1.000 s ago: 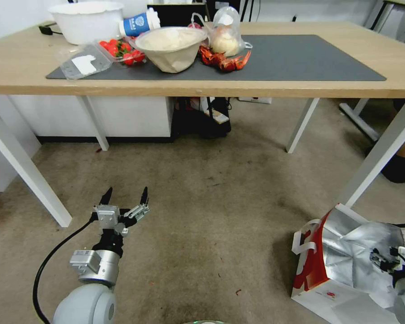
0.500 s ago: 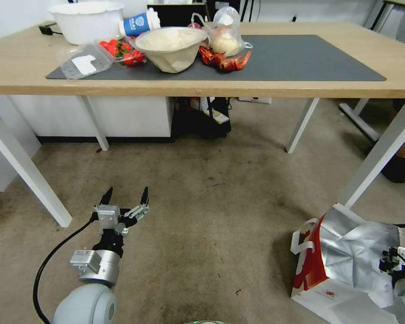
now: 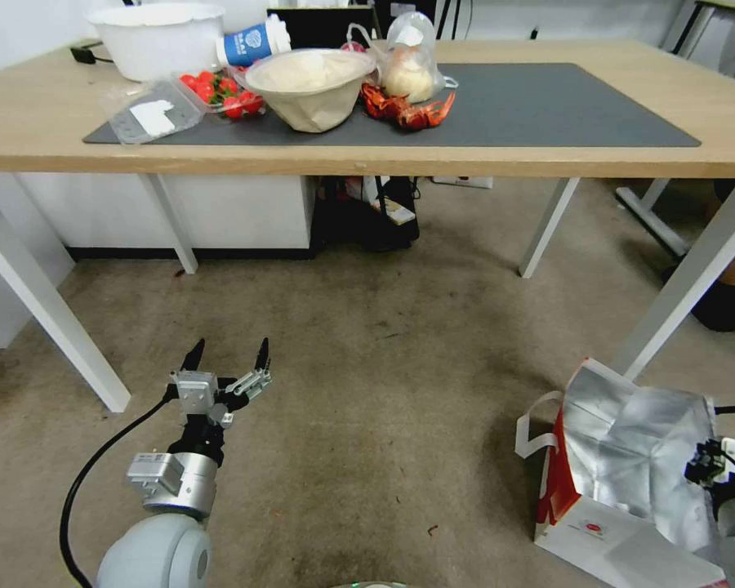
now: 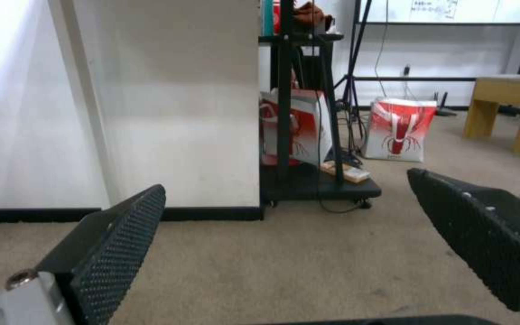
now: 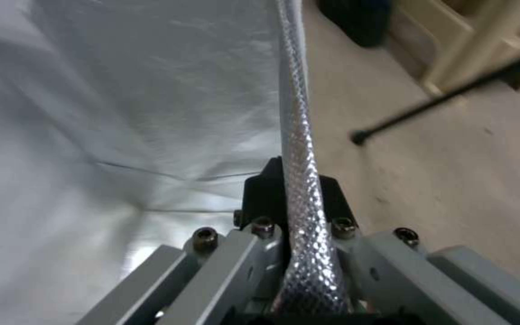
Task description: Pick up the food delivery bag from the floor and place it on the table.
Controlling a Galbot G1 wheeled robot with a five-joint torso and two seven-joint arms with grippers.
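The right gripper (image 3: 705,467) is clenched on the foil-lined rim of the large boxy white food delivery bag with red sides (image 3: 621,474); in the right wrist view the silvery edge (image 5: 299,180) runs straight between the closed jaws. The bag hangs from this pinch with its base at or barely off the worn brownish-grey carpeted floor (image 3: 384,392); contact there cannot be told. The left gripper (image 3: 227,357) hovers well apart from the bag, low over the floor, released with its jaws spread wide.

To lift well, I judge the right gripper should rise straight and slowly, since a thin edge pinch lets the bag swing or slip, and the white leg (image 3: 686,286) just beyond the gripper must be cleared before moving above the large light-wood surface with the dark grey mat (image 3: 547,106).

The bag's far side and contents are hidden, and the right arm is cut off at the frame edge.
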